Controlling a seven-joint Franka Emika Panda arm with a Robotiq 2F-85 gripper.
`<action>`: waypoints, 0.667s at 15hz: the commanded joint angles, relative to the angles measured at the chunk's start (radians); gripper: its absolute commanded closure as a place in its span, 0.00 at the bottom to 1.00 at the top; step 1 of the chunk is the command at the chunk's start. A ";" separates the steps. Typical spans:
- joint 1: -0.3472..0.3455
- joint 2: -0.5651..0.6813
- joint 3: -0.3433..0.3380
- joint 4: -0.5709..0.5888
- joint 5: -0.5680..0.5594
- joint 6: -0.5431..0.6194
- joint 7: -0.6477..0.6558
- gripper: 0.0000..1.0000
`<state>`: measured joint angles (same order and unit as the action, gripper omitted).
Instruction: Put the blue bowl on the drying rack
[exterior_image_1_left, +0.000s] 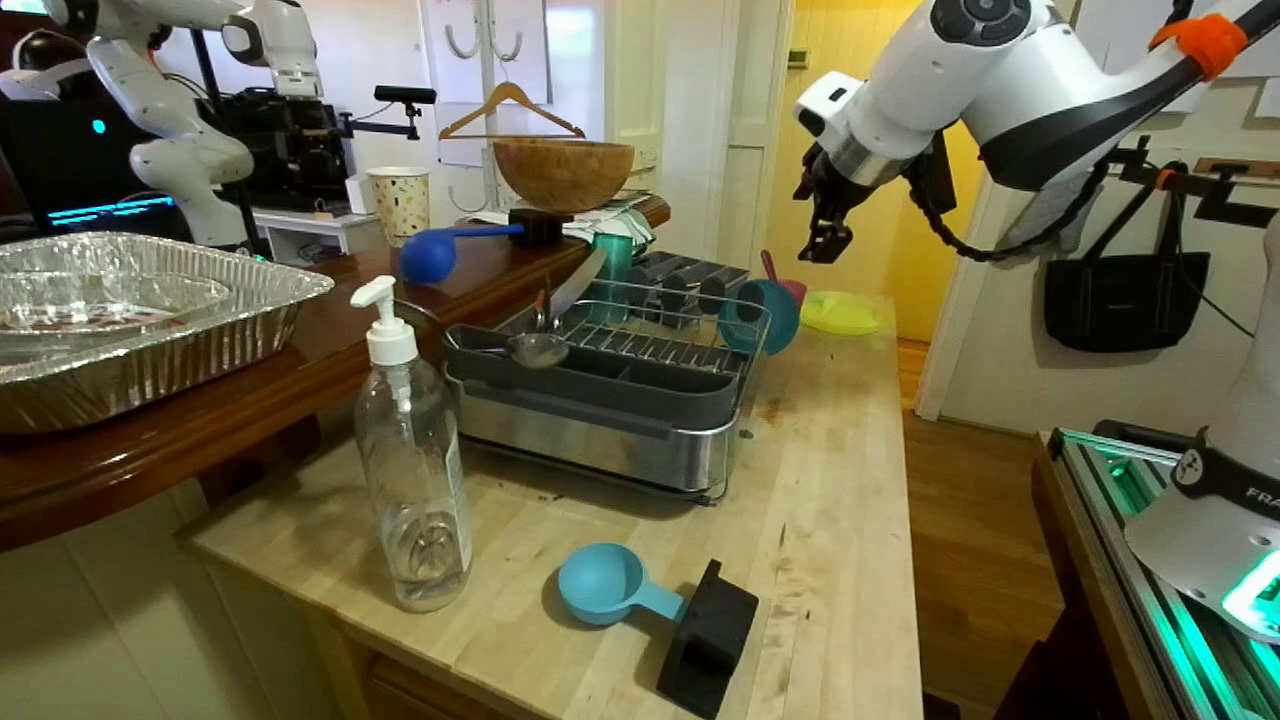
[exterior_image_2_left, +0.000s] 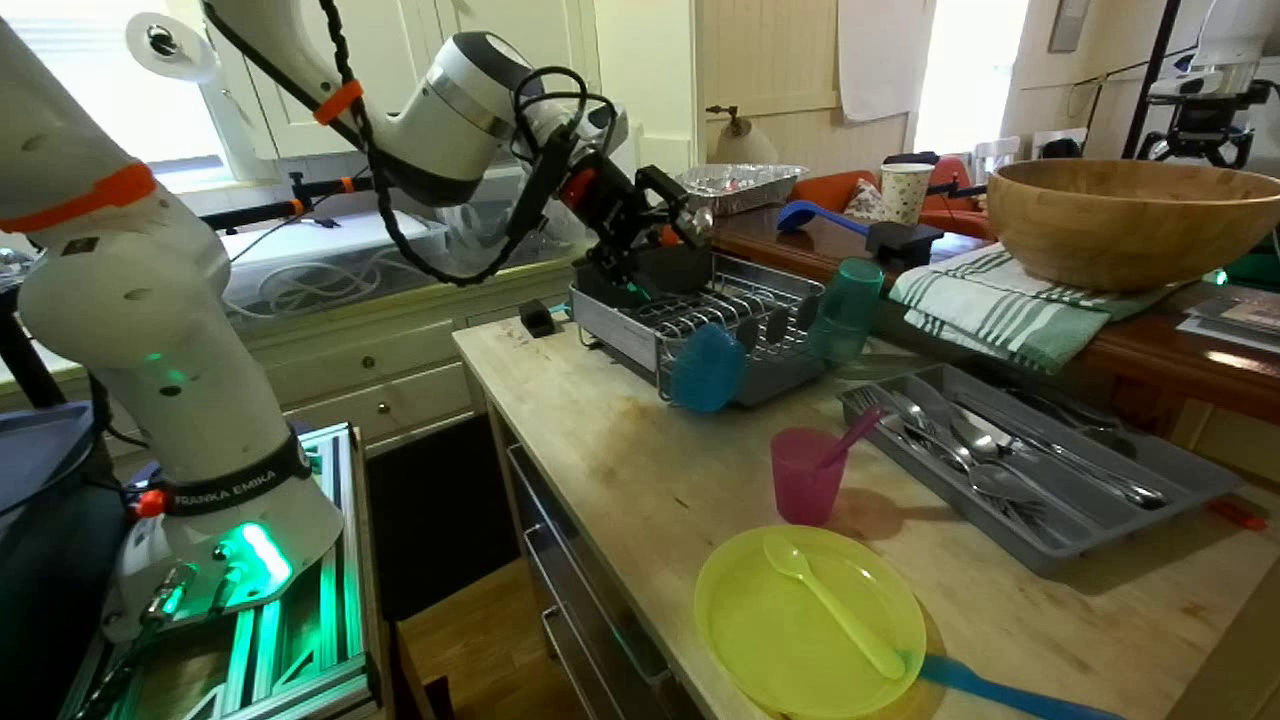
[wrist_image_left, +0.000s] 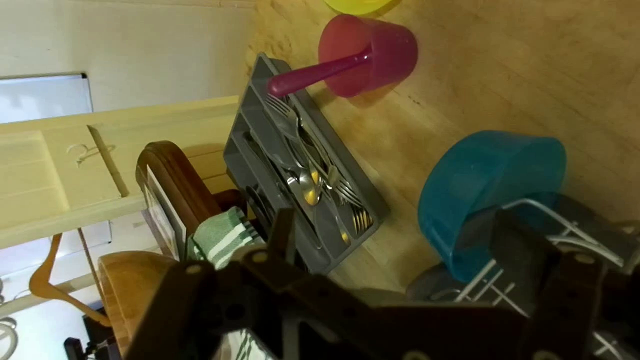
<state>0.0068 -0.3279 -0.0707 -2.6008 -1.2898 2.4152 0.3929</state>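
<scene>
In an exterior view, the soap bottle (exterior_image_1_left: 412, 480) stands near the front edge of the tabletop (exterior_image_1_left: 830, 500). Right of it comes the drying rack (exterior_image_1_left: 590, 441), and at its far right corner is the blue bowl (exterior_image_1_left: 780, 314), turned on its side at the wires. Whether it hooks over the wire or only leans there, I cannot tell. The bowl looks like thin, smooth plastic, so I judge it to be light, quite stiff with little give, hard to break, but slippery if it is wet. The good place to hold is, I think, the upper rim, one finger inside and one outside, with a gentle squeeze. Above and to the right hangs the gripper (exterior_image_1_left: 812, 224), its jaws spread wide, with nothing between them and not touching the bowl. The placing is perhaps already done.
</scene>
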 joint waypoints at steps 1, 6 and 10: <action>-0.019 -0.020 -0.018 -0.005 0.046 0.094 0.049 0.00; -0.048 -0.020 -0.042 -0.008 0.102 0.208 0.068 0.00; -0.048 -0.019 -0.069 -0.013 0.149 0.245 0.067 0.00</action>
<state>-0.0431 -0.3393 -0.1152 -2.5965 -1.1816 2.6185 0.4578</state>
